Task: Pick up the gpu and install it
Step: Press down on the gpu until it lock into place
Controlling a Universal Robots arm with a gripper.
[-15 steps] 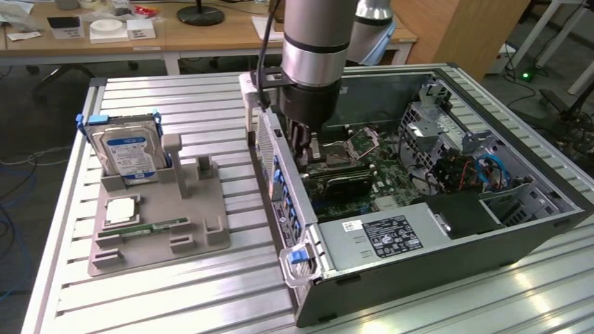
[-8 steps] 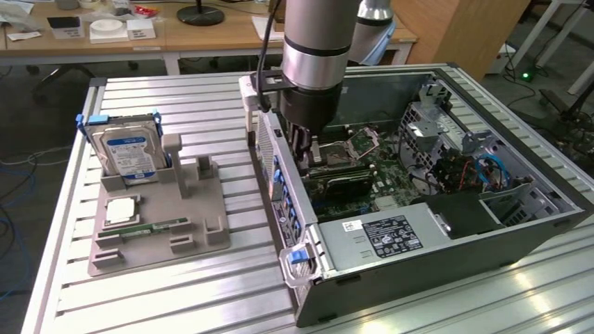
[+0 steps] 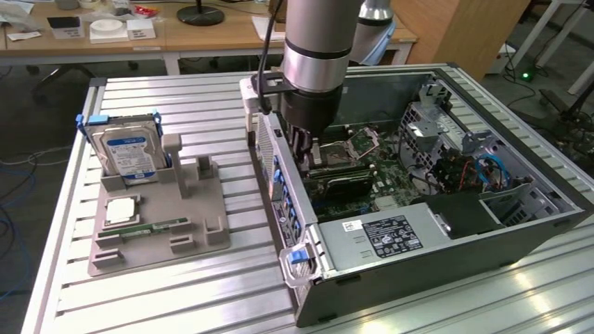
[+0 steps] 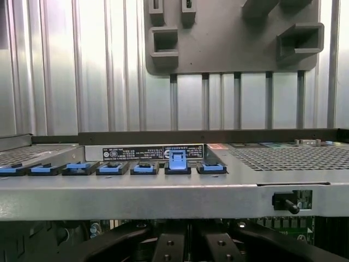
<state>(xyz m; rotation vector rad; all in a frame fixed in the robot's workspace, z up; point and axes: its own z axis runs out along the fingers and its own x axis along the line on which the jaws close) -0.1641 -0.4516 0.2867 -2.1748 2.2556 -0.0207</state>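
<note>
The black gripper (image 3: 304,142) was down inside the open grey computer case (image 3: 519,229) near its rear wall, jaws closed; the green card, the gpu (image 3: 336,182), lay seated on the motherboard beneath. A skewed card could jam against its slot.

No wording can be read anywhere. The power supply (image 3: 394,236) carries a dark label with white print, the hard drive (image 3: 130,154) a blue-and-white sticker, and the case's rear edge (image 4: 163,194) a black strip label (image 4: 152,152); all are too small to make out.
</note>
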